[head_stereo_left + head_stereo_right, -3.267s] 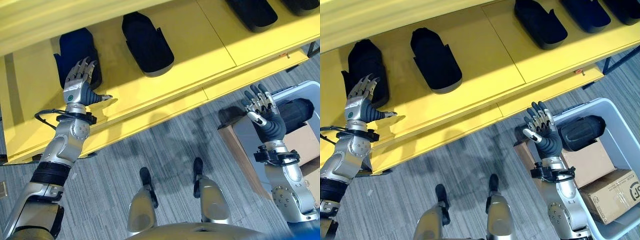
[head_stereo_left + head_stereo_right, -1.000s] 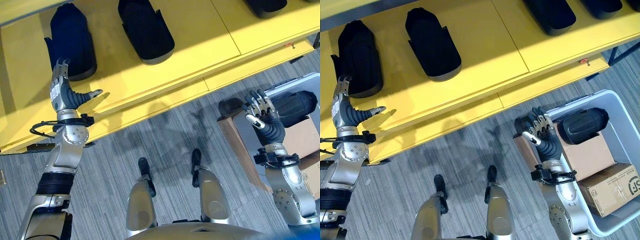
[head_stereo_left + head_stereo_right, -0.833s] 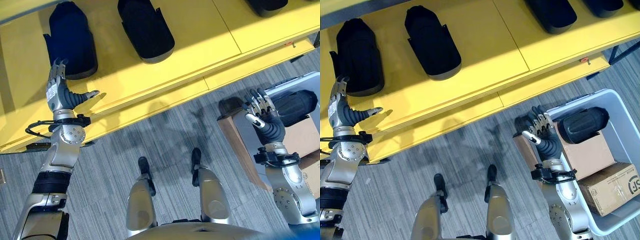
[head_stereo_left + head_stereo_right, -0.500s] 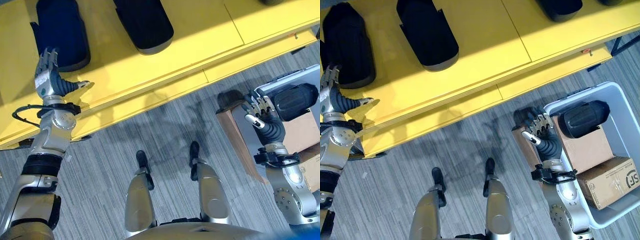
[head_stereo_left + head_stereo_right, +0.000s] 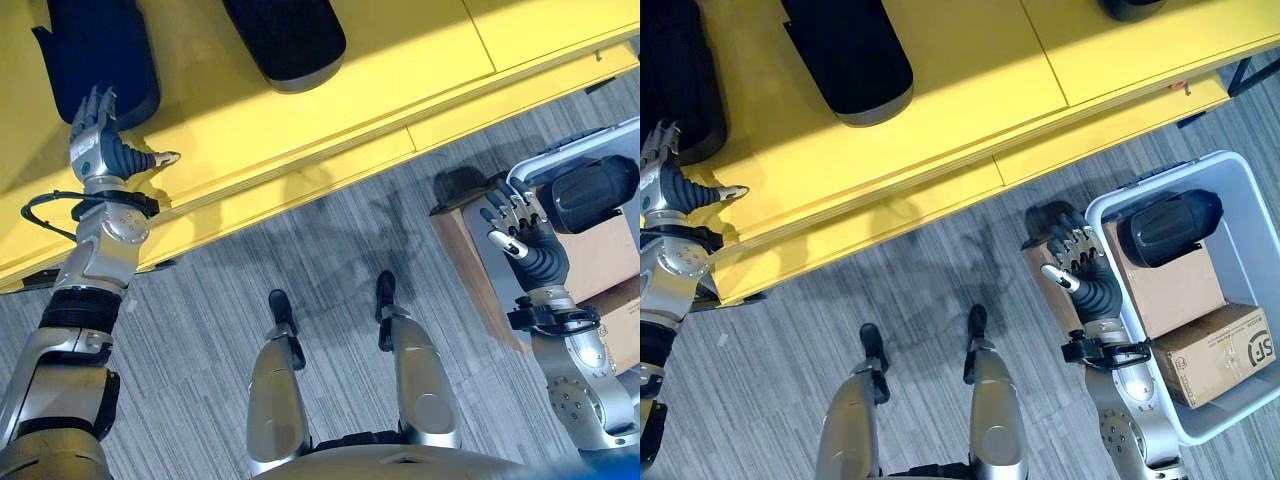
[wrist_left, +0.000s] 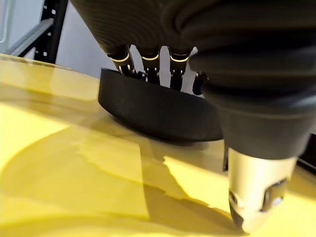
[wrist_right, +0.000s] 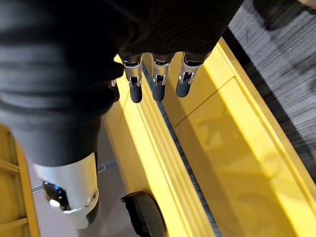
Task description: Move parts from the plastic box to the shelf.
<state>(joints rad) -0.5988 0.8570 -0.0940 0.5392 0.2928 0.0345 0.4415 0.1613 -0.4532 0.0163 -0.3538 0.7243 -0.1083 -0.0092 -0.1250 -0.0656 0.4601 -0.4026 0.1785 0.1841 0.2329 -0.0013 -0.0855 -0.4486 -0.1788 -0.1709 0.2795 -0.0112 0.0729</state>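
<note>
left hand over the front part of the yellow shelf, near its left end, fingers straight and spread, thumb stuck out sideways, nothing in its grasp. fingertips over the near end of a black moulded part lying flat on the shelf; same part seen low and wide past the fingers in the left wrist view. second black part further along the shelf toward the right, well apart from the first.

right hand raised beside the far left corner of the grey plastic box on the floor, fingers relaxed and loosely spread, empty. one black part still inside the box at its far end, resting on the brown cardboard boxes packed in there, just beside the right hand but not touched. right wrist view: fingers hanging uncurled, yellow shelf edge past them.
</note>
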